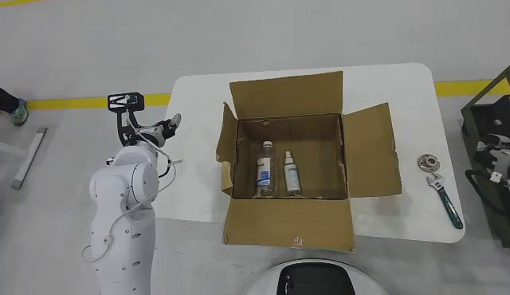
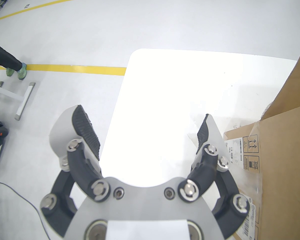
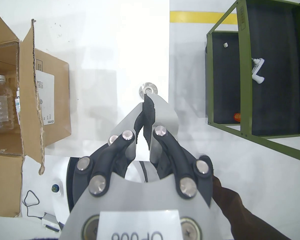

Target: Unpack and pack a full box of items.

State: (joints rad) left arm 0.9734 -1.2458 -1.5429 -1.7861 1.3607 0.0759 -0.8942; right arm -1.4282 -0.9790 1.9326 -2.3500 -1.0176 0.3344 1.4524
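The box (image 1: 368, 153) stands open in the middle of the surface (image 1: 199, 119), with all four flaps folded out. Inside the box a water bottle (image 1: 265, 170) and a spray bottle (image 1: 292, 173) lie flat on the bottom, just beside each other. To the right of the box, well apart from it, a flange (image 1: 429, 163) and a wrench (image 1: 446, 201) lie near each other on the surface. From this I judge the job roughly half through one of its two stages: two items are out and two are in. The pictures do not say whether this is unpacking or packing. If it is unpacking, both bottles have yet to come out and the whole repacking is left. The left pincer (image 2: 143, 126) hangs wide open and empty to the left of the box, over the surface's edge. The right pincer (image 3: 145, 116) is closed on nothing, to the right of the box, close to the flange.
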